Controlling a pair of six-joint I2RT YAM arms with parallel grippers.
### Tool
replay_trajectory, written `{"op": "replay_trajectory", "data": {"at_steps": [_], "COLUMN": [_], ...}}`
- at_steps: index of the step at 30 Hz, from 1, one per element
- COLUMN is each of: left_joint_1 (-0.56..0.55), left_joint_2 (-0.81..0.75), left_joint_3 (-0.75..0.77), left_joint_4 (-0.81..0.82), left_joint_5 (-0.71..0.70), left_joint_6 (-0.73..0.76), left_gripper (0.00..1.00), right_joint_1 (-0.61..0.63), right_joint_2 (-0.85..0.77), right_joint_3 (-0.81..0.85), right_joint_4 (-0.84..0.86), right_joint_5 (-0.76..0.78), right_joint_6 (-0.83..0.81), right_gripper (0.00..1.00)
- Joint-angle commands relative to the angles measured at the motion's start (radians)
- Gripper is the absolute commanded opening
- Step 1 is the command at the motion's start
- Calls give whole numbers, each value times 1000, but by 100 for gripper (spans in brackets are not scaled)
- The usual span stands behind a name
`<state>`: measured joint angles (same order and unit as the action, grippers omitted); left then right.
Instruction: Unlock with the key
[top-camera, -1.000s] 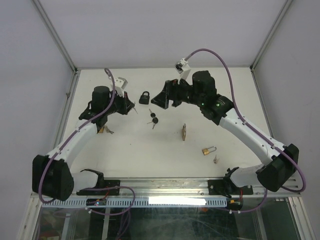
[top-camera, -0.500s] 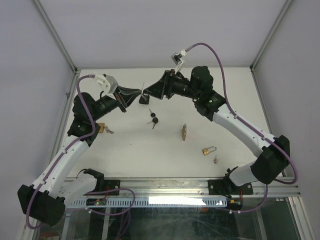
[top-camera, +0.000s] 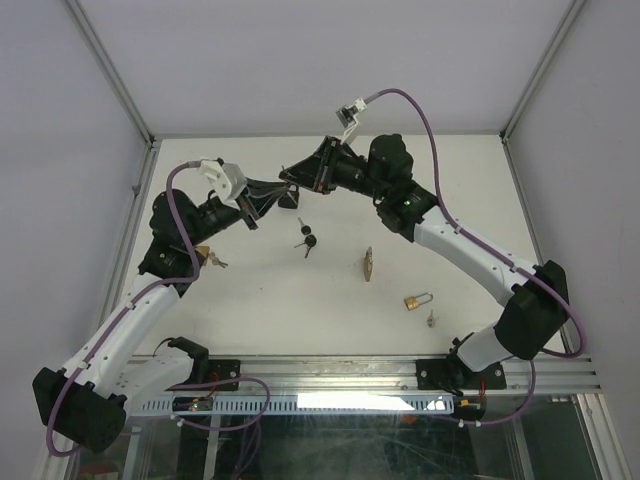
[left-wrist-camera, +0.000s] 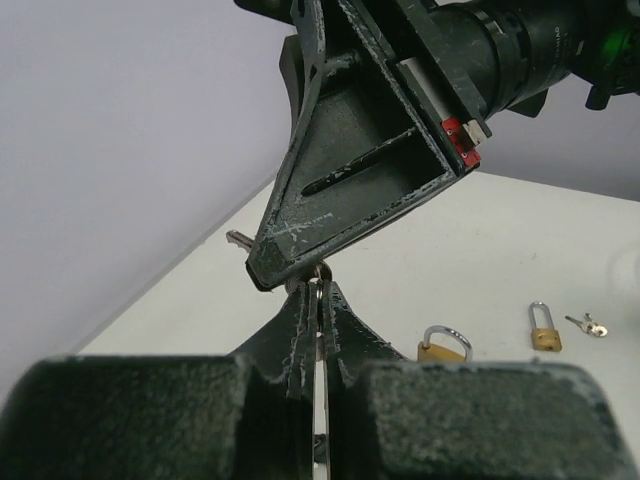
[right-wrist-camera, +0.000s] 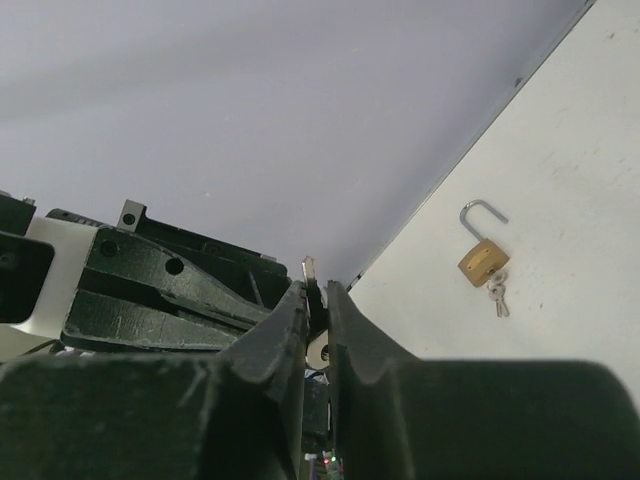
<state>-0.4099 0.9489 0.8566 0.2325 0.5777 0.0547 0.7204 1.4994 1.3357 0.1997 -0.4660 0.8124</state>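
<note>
We are seeing the right gripper (right-wrist-camera: 318, 290) narrowing fast: a second ago it was gaping wide over the back of the surface (top-camera: 260, 310), and now its fingers are sitting close around the key (right-wrist-camera: 310, 268). We cannot tell whether the pads are pressing yet.

The left gripper (left-wrist-camera: 318, 295) is staying fully closed and looks to be pinching the same key at its fingertips. It has been swinging up and inward, so both tips are now meeting in the air above the back centre of the surface.

We are reading this as a handover or regrip of the key, not as unlocking. No lock is touching the key.

The key is running across the right fingers, with the holed bow out by the left gripper's tips. The blade tip is poking out on the other side. In the left wrist view that tip is sticking out sideways, so the long axis is lying across the left gripper's fingers. We are judging that the blade is pointing toward the back wall, roughly level.

The open brass padlock (top-camera: 418, 300) is lying well apart, so the key is needing to be turned and carried over before insertion.
</note>
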Motion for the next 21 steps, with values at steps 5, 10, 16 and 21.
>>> {"op": "replay_trajectory", "data": {"at_steps": [5,10,16,21], "left_joint_1": [-21,-23,-23,-23], "left_joint_2": [-25,-14,-44,7], "left_joint_3": [-11,6,-3,43], "left_joint_4": [49,26,-43,-43], "left_joint_5": [35,130,302,337], "left_joint_6": [55,24,-31,-59], "left_gripper": [0,17,65,59], "right_joint_1": [12,-12,-176,-183], "right_joint_2": [-43,-64,-141,-135], "right_joint_3": [22,42,61,202], "right_joint_4": [55,13,-50,-308], "right_joint_5": [53,53,-69,-712], "right_joint_6": [16,16,-68,-367], "right_gripper": [0,0,0,0]}}
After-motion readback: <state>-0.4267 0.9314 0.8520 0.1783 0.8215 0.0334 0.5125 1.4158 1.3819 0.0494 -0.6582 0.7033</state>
